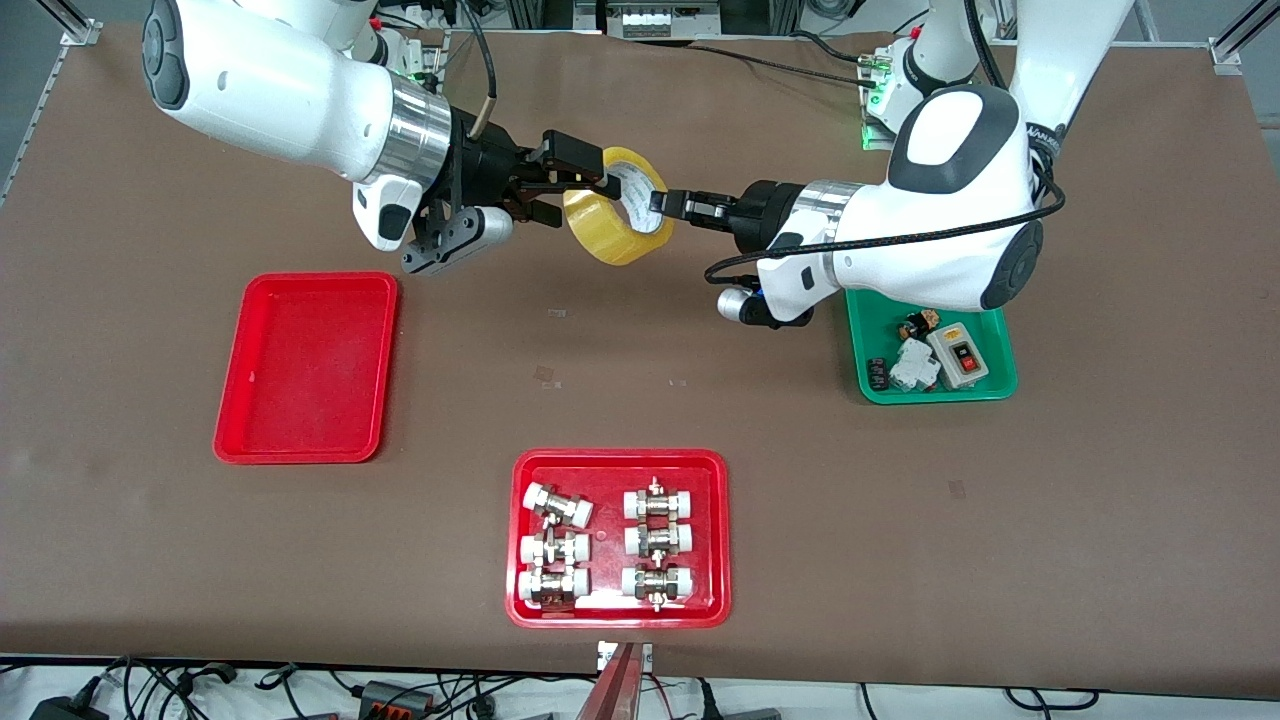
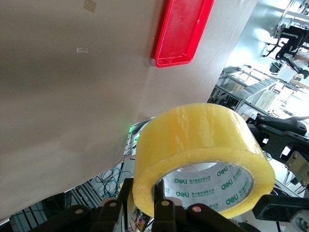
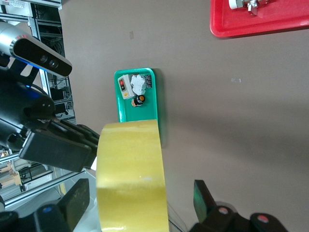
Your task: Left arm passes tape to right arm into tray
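Overhead, one tape (image 1: 618, 207), two grippers, left gripper (image 1: 668, 203), right gripper (image 1: 566, 190)

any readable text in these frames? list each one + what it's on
"deli": green, repeated on the white inner core of the tape, held up between the left gripper and right gripper.
Print on the left arm's wrist: too small to read.
Parts in the green tray: no legible labels.
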Controlling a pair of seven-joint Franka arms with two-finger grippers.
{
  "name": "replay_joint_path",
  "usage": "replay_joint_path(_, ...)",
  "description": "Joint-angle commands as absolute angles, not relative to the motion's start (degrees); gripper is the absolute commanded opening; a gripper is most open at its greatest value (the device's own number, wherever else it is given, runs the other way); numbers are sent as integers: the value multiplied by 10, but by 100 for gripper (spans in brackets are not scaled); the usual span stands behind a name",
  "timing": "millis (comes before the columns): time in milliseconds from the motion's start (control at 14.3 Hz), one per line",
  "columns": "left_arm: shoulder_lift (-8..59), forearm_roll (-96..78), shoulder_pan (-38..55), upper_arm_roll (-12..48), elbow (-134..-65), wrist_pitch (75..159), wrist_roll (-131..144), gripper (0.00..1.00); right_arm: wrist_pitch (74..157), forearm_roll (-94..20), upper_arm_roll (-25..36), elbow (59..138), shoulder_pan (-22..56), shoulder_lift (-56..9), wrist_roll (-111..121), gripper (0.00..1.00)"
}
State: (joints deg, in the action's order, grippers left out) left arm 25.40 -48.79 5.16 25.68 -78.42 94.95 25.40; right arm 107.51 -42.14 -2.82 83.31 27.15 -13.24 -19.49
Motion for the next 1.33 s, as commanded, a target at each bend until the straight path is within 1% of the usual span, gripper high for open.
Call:
replay_joint_path(0, 254, -497, 47, 259, -773, 937, 254, 0, 1074, -432, -23, 820, 279, -138, -201, 81)
replay_joint_path(70, 254, -497, 47, 259, -773, 937, 254, 0, 1073, -432, -23, 820, 278, -138, -199, 59)
replay_joint_path(140, 253, -497, 44, 259, -773, 937, 254, 0, 1071, -432, -23, 820, 278, -138, -199, 42)
replay_joint_path(209, 253, -497, 44, 259, -773, 934, 254, 0, 1071, -432, -23, 820, 278, -138, -198, 34)
replay_joint_path(488, 253, -498, 42, 259, -773, 928, 246, 0, 1071, -432, -23, 820, 278, -138, -193, 30)
replay_joint_path(698, 253, -496, 39, 259, -773, 925, 246, 2, 1071, -432, -23, 820, 278, -140, -192, 30)
replay_joint_path(767, 253, -496, 38, 259, -773, 924, 250, 22, 1071, -432, -23, 820, 278, -140, -192, 30)
replay_joint_path(837, 252, -494, 36, 259, -773, 916, 250, 99, 1071, -432, -23, 820, 279, -140, -192, 30)
replay_joint_path(977, 251, -487, 24, 256, -772, 891, 248, 100, 1069, -432, -23, 820, 279, -141, -192, 30)
replay_joint_path(1116, 244, -443, 9, 256, -771, 861, 248, 100, 1069, -432, -23, 820, 278, -141, -191, 30)
replay_joint_path(1256, 243, -410, -24, 256, -772, 834, 247, 100, 1067, -425, -22, 823, 277, -141, -186, 30)
